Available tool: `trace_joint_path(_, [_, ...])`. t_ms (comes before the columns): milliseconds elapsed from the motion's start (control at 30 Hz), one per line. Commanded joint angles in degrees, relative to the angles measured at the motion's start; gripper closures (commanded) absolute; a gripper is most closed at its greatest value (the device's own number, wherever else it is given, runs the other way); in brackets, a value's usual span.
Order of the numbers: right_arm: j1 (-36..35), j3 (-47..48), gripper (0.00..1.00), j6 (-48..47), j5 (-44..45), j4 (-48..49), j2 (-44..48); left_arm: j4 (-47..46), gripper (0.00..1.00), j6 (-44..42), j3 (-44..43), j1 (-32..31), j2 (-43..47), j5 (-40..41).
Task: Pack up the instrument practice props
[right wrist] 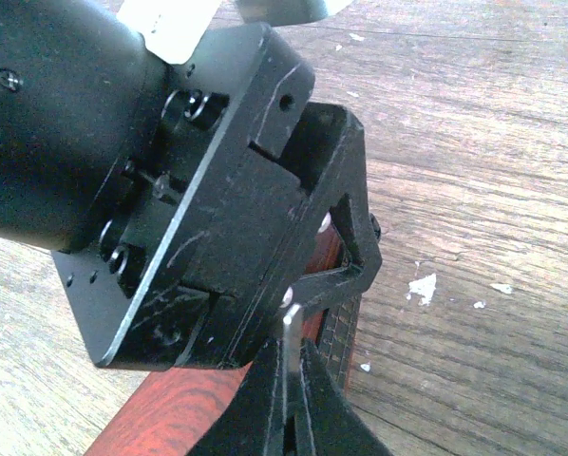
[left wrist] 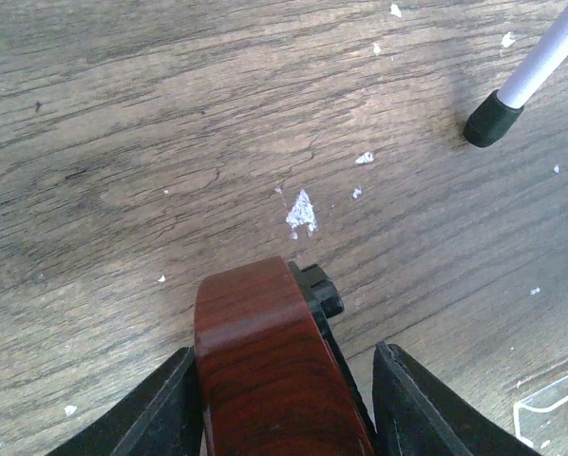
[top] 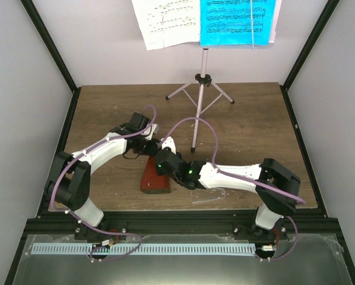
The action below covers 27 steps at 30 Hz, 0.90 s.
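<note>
The brown metronome (top: 155, 178) lies on its side on the wooden table. My left gripper (top: 155, 147) is closed on its narrow end (left wrist: 265, 370), holding it between both fingers. My right gripper (top: 164, 159) is shut on the metronome's thin silver pendulum rod (right wrist: 292, 332) beside the red-brown body (right wrist: 170, 408). The clear cover (top: 210, 197) lies apart on the table. The pale pink music stand (top: 196, 119) stands at the back with a white sheet (top: 165, 21) and a cyan sheet (top: 237, 21).
A stand leg with a black foot (left wrist: 493, 119) rests just beyond the metronome. The left gripper's black body (right wrist: 198, 218) fills most of the right wrist view, very close. White walls and black frame rails (top: 53, 53) enclose the table.
</note>
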State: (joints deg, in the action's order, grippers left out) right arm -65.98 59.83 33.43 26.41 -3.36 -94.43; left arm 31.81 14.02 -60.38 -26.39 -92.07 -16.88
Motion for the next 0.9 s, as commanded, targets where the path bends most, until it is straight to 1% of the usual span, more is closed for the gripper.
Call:
trace_joint_path(0, [-0.47, 2.46, 0.97, -0.42, 1.44, 4.44, -0.23, -0.34, 0.61, -1.68, -0.42, -0.59, 1.21, -0.59])
trace_joint_path(167, [-0.46, 1.72, 0.82, -0.21, 2.04, 4.30, 0.02, -1.07, 0.69, -2.02, -0.09, -0.59, 2.51, 0.46])
trace_joint_path(200, [-0.45, 1.63, 0.78, -0.09, 2.46, 3.93, 0.16, -1.38, 0.70, -2.18, 0.15, -0.59, 2.85, 0.46])
trace_joint_path(267, [-0.45, 1.53, 0.71, 0.10, 3.76, 2.97, 0.49, -1.93, 0.71, -2.47, 0.46, -0.59, 3.47, 0.53])
trace_joint_path(367, [-0.43, 0.59, 0.58, 0.00, 4.65, 2.53, 1.96, -2.49, 0.72, -3.17, 0.78, -0.58, 4.19, 0.73])
trace_joint_path(433, [-0.49, -1.06, 0.37, -0.54, 4.56, 3.88, 3.55, -2.45, 0.73, -4.17, 0.59, -0.59, 4.46, 0.17])
trace_joint_path(467, [-0.47, -2.30, 0.31, -0.70, 4.46, 4.74, 4.41, -2.43, 0.74, -4.64, 0.53, -0.59, 4.70, 0.12])
trace_joint_path(533, [-0.47, -4.66, 0.22, -0.46, 4.57, 6.69, 6.23, -3.14, 0.76, -5.60, 0.84, -0.67, 5.67, -0.46])
trace_joint_path(600, [-0.26, -7.16, 0.16, -0.03, 4.61, 8.08, 8.30, -4.29, 0.77, -6.46, 1.61, -0.68, 7.14, -1.72])
trace_joint_path(733, [1.06, -10.89, 0.11, 0.58, 4.35, 9.34, 13.33, -5.95, 0.78, -8.22, 2.50, -0.91, 9.07, -4.54])
trace_joint_path(800, [3.52, -13.62, 0.11, 1.93, 1.58, 10.16, 16.94, -6.57, 0.79, -9.34, 2.91, -1.26, 9.93, -5.17])
trace_joint_path(867, [7.25, -17.54, 0.09, 3.60, -6.21, 13.17, 21.23, -7.19, 0.79, -10.32, 3.42, -1.86, 10.83, -5.83])
